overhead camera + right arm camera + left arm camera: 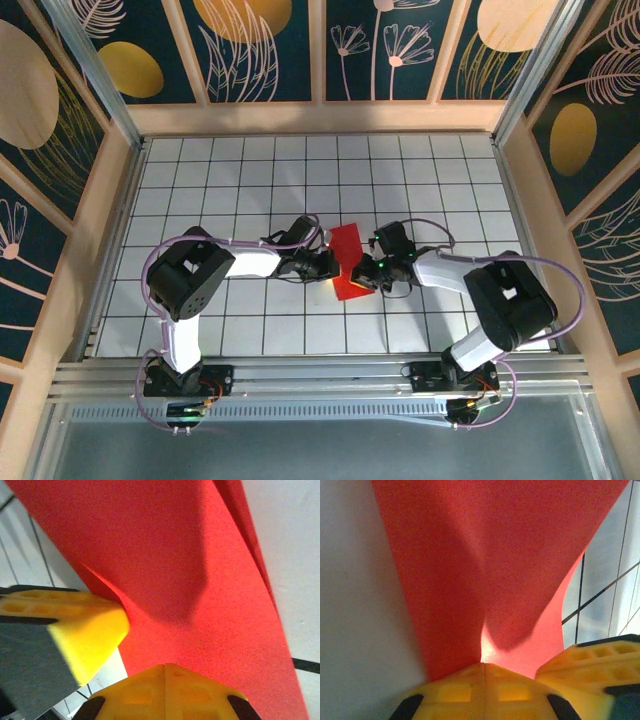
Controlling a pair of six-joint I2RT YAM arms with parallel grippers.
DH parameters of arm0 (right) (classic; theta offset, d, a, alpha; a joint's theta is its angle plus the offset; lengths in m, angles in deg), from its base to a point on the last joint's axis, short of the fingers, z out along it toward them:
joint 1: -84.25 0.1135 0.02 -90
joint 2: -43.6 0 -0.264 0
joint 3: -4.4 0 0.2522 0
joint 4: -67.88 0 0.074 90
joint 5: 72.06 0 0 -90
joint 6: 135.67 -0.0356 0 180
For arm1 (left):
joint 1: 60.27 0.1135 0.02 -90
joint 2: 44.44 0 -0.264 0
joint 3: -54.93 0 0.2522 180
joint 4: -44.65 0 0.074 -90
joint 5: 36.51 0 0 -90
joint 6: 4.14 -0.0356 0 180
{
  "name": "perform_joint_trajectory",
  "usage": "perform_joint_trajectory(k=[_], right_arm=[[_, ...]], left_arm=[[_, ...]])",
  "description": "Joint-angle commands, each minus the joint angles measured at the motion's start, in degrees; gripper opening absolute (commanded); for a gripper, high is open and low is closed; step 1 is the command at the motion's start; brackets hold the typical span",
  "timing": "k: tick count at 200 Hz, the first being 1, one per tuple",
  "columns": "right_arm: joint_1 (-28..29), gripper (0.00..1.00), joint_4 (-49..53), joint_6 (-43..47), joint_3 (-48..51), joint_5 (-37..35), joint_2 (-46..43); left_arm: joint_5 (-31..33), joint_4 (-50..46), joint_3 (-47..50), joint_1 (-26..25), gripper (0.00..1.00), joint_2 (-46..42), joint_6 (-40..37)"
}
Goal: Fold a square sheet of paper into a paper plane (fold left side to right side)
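I've got the square sheet of paper lifted at the middle of the table, with the left gripper and right gripper both clamped on it. I should carry the left side across squarely and match the edges before creasing.

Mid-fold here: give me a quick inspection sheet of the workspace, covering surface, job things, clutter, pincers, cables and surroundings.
Surface: white gridded table, no marks seen.
Job's things: square sheet of paper, red, mid-table, bent and puckered between the two arms.
Clutter: nothing seen.
Pincers: left pincer shut on the sheet's edge; right pincer shut on it too, the two close together.
Cables: purple cables loop along both arms, away from the paper.
Surroundings: wood-framed walls with dark floral panels; metal rail at the near edge.
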Motion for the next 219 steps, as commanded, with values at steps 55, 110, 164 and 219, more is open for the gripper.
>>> perform_joint_trajectory(k=[55, 110, 164, 219], right_arm=[[0.88, 0.0, 3.69, 0.74, 1.25, -3.95, 3.58], [0.88, 0.0, 4.79, 1.03, 1.36, -5.09, 3.71], [0.93, 0.0, 6.14, 1.4, 1.13, -5.65, 3.89], [0.88, 0.0, 7.21, 2.2, 0.61, -5.65, 4.82]], left_arm=[[-0.56, -1.75, -4.21, 0.72, 0.0, -0.1, 0.99], [-0.38, 0.23, -5.15, 2.05, 0.0, 1.97, 1.48], [1.0, 0.65, -2.61, 2.27, 0.0, 1.41, 1.02], [1.87, 2.87, -1.0, 2.73, 0.0, 2.14, 1.57]])
